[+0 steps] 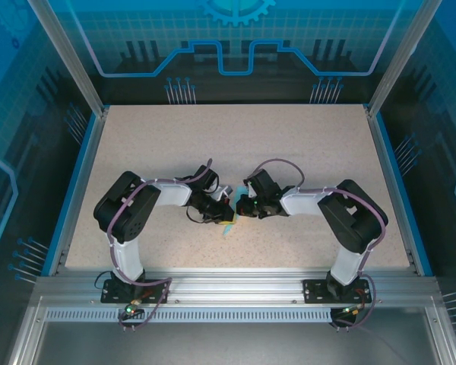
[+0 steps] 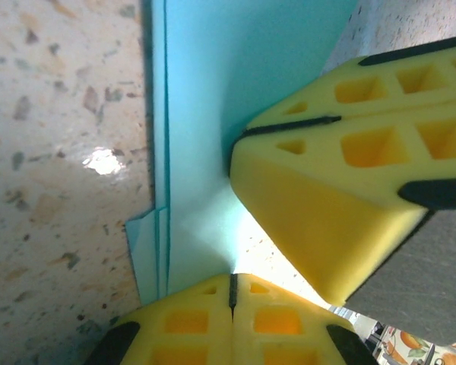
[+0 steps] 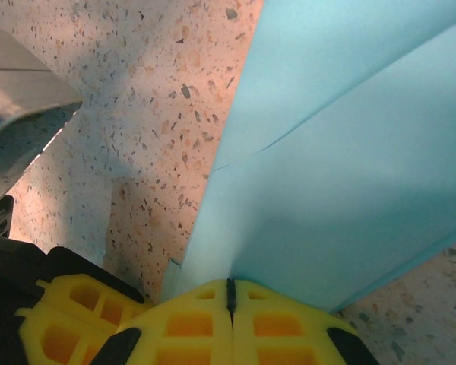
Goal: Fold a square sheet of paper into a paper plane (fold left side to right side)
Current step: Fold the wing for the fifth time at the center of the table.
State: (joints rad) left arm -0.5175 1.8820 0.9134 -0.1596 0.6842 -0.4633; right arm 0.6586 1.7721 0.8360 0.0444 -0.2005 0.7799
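Tabletop holds cyan paper; left wrist view reveals stacked edges.

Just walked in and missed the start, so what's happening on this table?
A robot is folding a cyan paper sheet on the table. Its left gripper and right gripper are each pinched shut on the sheet, close beside each other. The sheet already shows folded layers along one edge.

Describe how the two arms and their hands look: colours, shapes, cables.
Both the left arm and right arm have black rounded joint housings, white links and a mauve cable looped alongside. Each stands on a black base plate. The left hand and right hand have yellow fingers moulded with square pockets and black patches.
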